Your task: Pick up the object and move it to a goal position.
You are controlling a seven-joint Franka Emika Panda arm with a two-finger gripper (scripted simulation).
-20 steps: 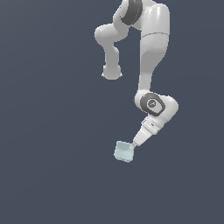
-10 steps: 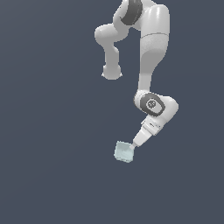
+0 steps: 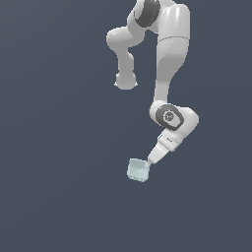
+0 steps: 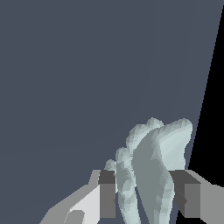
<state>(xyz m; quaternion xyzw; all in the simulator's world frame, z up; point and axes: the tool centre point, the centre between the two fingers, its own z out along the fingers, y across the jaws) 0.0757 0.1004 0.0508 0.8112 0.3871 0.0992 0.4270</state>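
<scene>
- Pale mint-green and translucent, the object point(image 3: 138, 170) sits right at the tip of my jaws point(image 3: 149, 162), its near upper corner meeting them in the exterior view.
- My jaws pinch the object point(image 4: 151, 175): in the wrist view it fills the gap between my two dark grey fingertips point(image 4: 107, 194), with one pad against each of its sides.
- Seen that close, the object looks lumpy and faceted, with rounded bulges reaching out past my fingertips.
- From outside it reads as a small boxy block with soft corners.
- My arm point(image 3: 170, 64) is white with dark joints, and its last link slants down toward the object.
- Behind everything lies a plain dark blue-grey surface point(image 3: 54, 147); I cannot tell whether the object touches it or hangs above it.
</scene>
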